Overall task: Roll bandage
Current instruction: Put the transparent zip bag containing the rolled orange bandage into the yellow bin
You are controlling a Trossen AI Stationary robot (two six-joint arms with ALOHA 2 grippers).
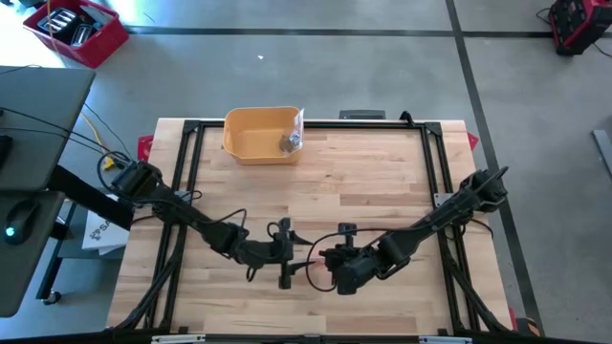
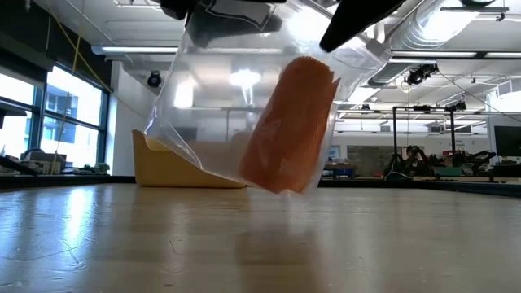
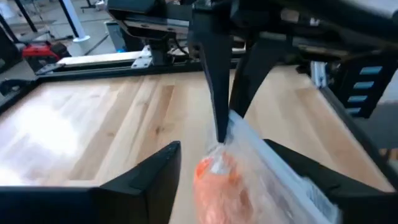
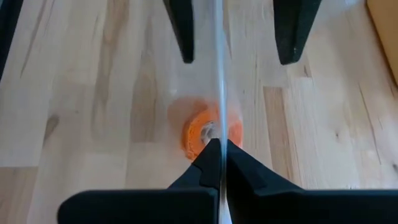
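Orange bandage roll (image 2: pixel 289 122) sealed in clear plastic bag (image 2: pixel 212 106), hanging above tabletop (image 1: pixel 382 182), not touching it, well apart from yellow bin (image 1: pixel 260 134) at far edge.

Right hand (image 4: pixel 219 155) clenched on bag's top edge. Left hand (image 3: pixel 230 180) half open, fingers closing in either side of bag.

Judgement: roll light, soft, squashes easily; bag film slick, floppy, swings freely. Best hold: pinch film at rim, or squeeze roll through bag.

Open wood all round bag; black frame rails (image 1: pixel 191 153) border tabletop.
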